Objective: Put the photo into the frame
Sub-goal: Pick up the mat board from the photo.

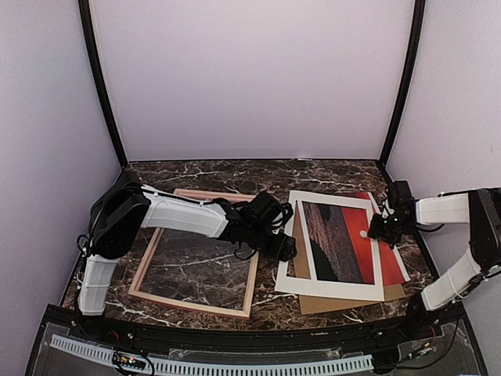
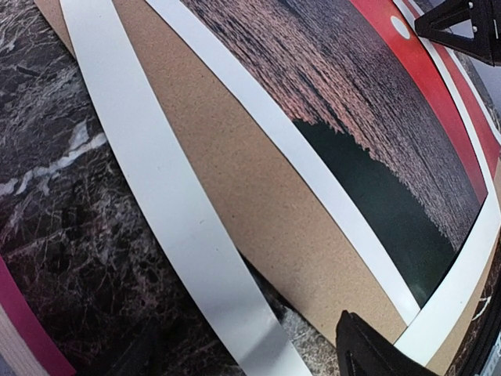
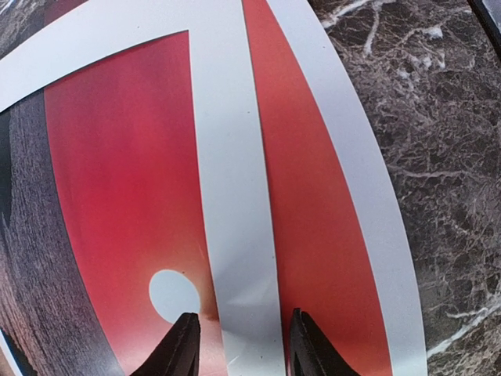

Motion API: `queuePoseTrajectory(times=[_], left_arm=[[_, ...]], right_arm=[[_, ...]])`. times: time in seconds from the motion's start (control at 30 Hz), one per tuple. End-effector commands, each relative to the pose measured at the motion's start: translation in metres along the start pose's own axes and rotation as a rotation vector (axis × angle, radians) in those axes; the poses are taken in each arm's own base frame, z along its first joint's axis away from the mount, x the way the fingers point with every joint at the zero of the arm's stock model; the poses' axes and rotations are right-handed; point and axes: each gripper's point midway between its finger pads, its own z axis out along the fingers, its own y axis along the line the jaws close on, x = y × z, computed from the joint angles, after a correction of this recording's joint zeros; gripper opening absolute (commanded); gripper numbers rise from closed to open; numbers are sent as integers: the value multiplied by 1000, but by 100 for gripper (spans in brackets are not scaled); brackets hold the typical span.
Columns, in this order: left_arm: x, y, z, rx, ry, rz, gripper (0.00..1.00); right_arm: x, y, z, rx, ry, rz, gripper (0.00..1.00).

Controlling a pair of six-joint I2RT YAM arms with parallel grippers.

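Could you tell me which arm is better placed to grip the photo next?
Probably right: the right gripper hangs over the photo, jaws parted; the left gripper hovers beside it.

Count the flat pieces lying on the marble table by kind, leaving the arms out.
wooden frame: 1
sunset photo: 1
white mat: 1
brown backing board: 1
Total: 4
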Motion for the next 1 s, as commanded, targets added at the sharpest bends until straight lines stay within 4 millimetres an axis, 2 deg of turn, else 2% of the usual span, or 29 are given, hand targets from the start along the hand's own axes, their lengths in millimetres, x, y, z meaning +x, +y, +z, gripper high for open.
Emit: queuePoseTrajectory(times=[0.0,0.4,0.47,0.53,0.97], left_arm=[[13,-2,4,-4,37,-2,76],[32,0,7,5,75,-23,72],[33,1,6,1,76,-27,72],[34,2,5,-2,75,-28,72],[34,6,1,-20,63,-29,71]], right_arm=[[8,6,3,-64,18,18,40],[0,24,-13,-237,-20,36,34],[0,31,-16,-284,-20,34,34],[-4,27,-19,-311,-28,63,33],[-4,41,-36,-486,-31,97,26]])
